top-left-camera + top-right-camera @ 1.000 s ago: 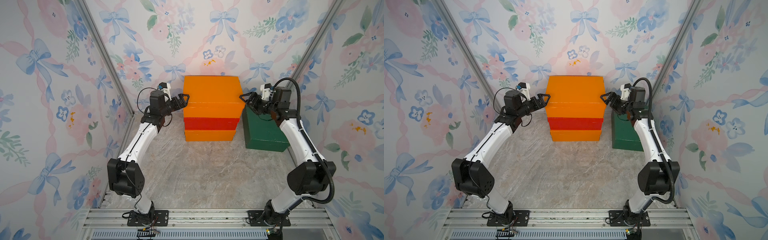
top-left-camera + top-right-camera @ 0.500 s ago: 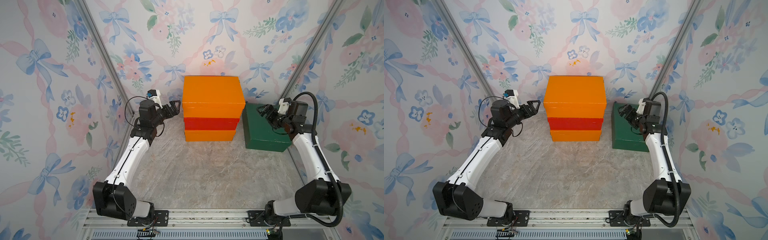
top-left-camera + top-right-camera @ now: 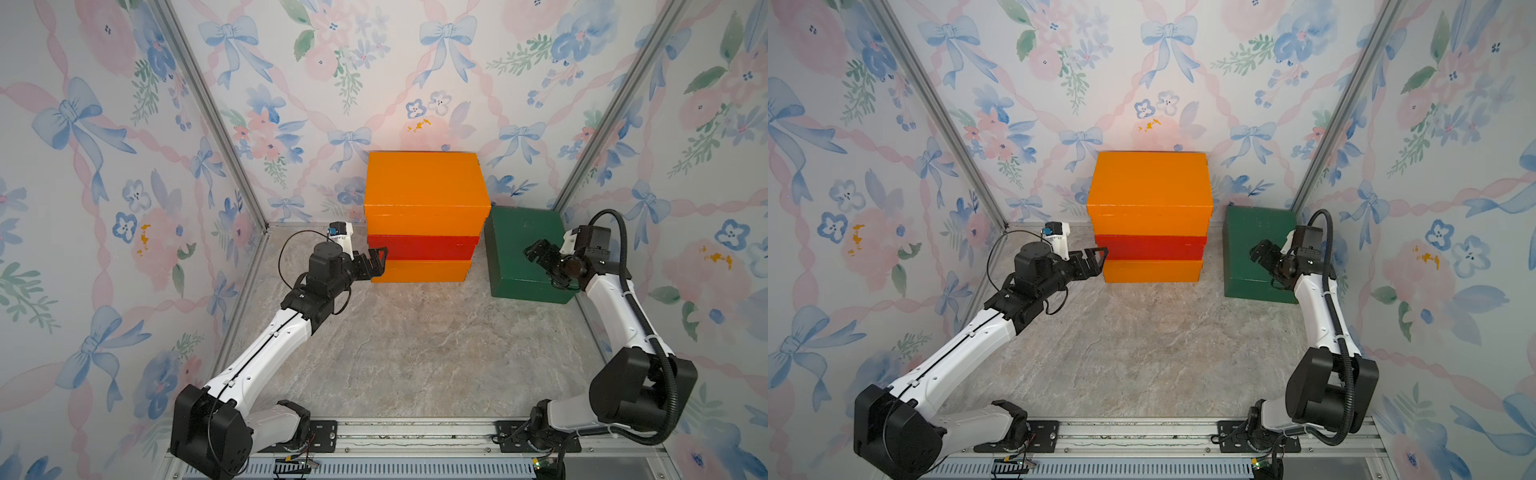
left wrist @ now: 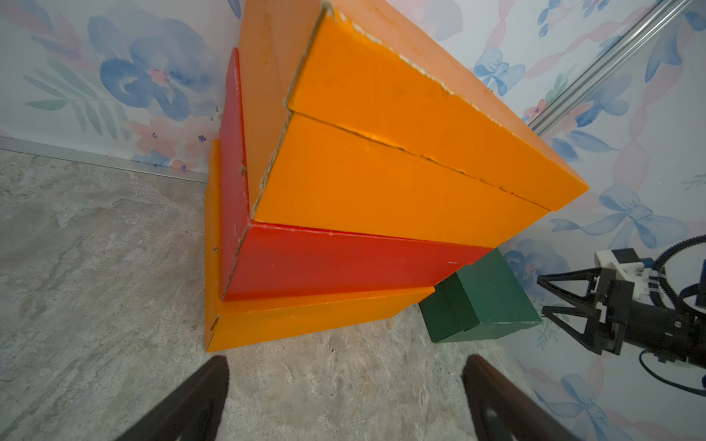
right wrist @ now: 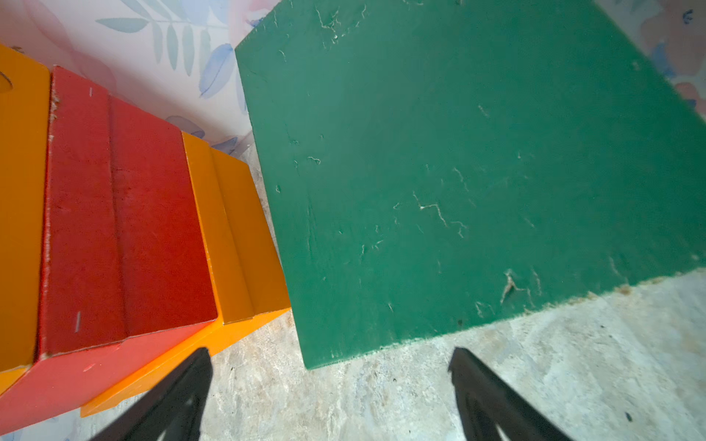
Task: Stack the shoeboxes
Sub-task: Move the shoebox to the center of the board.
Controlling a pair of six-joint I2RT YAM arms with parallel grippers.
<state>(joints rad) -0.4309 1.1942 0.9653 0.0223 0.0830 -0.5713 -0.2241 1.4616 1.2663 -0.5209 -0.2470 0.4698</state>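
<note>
Three shoeboxes stand stacked against the back wall: an orange one [image 3: 424, 271] at the bottom, a red one [image 3: 419, 248] in the middle and a larger orange one [image 3: 424, 187] on top. A dark green shoebox [image 3: 519, 232] sits alone on the floor to the right of the stack. My left gripper [image 3: 376, 259] hangs open beside the stack's left end at the height of the lower two boxes, holding nothing; in the left wrist view its fingers [image 4: 214, 378] frame bare floor. Above the green shoebox's [image 5: 458, 172] near part, my right gripper [image 3: 538, 251] is open and empty.
Flowered walls [image 3: 124, 208] close in the left, back and right sides. The marbled floor [image 3: 415, 353] stretches in front of the boxes. A metal rail [image 3: 415, 432] carrying both arm bases runs along the front edge.
Both grippers have left the top orange box's ends. The left one dropped to the stack's lower left end. The right one swung out and down over the green box.
</note>
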